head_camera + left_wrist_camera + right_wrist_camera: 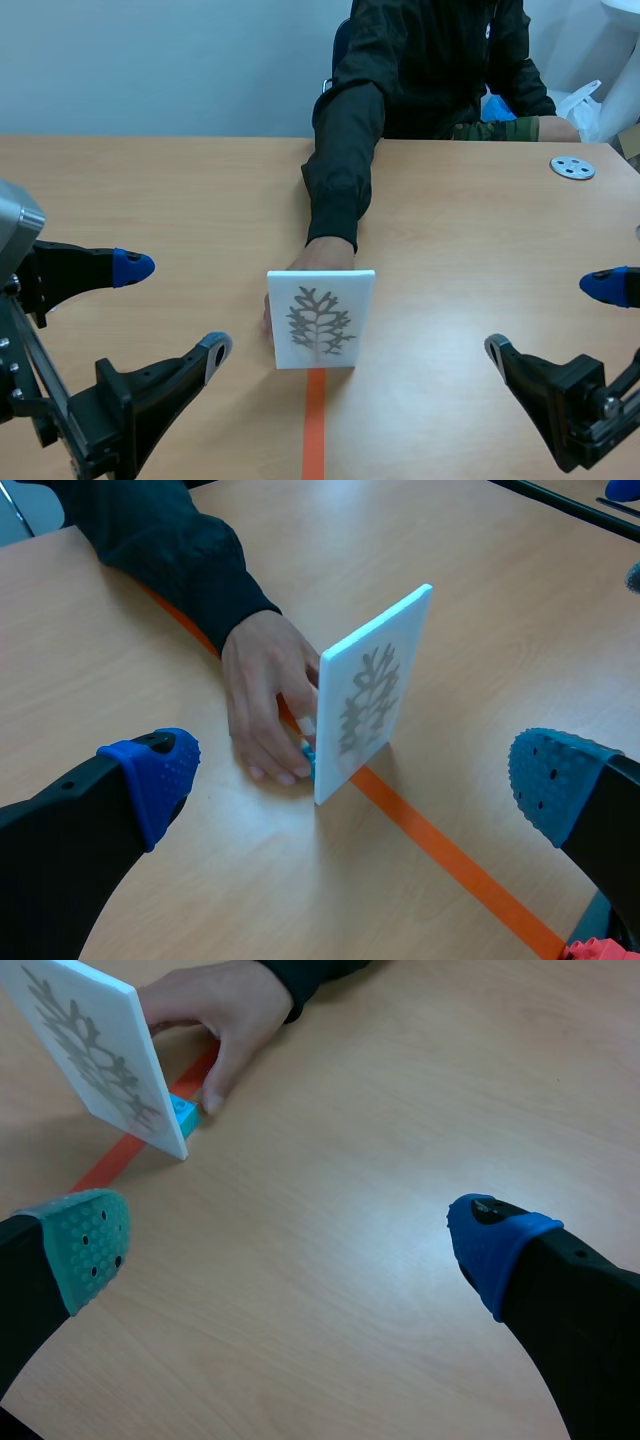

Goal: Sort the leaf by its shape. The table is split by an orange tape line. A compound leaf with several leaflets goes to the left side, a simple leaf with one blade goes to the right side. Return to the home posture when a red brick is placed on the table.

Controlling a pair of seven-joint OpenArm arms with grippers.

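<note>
A wooden bench [150, 200] is seen from between two black robot arms, with an orange tape line [315, 425] running down its middle toward the robot. A white card [320, 318] stands upright on that line, near the middle of the bench, between the two arms and well ahead of both. Its face, turned toward the robot, shows a grey leaf [318, 322] with a central stem and many branching side pieces. A small light-blue foot [183, 1112] sits at the card's bottom edge. A person sits across the bench; their hand [322, 255] reaches from a dark sleeve [345, 150] and rests behind the card, fingers touching its foot. The left arm [110, 410] sits low on the left side, its jaws spread wide with nothing between them, one blue pad [133, 266] and one grey pad [215, 352] well apart. The right arm [570, 410] sits low on the right side, its jaws likewise spread wide and holding nothing, over bare wood. A small round metal disc [572, 167] with holes lies at the far right of the bench.
</note>
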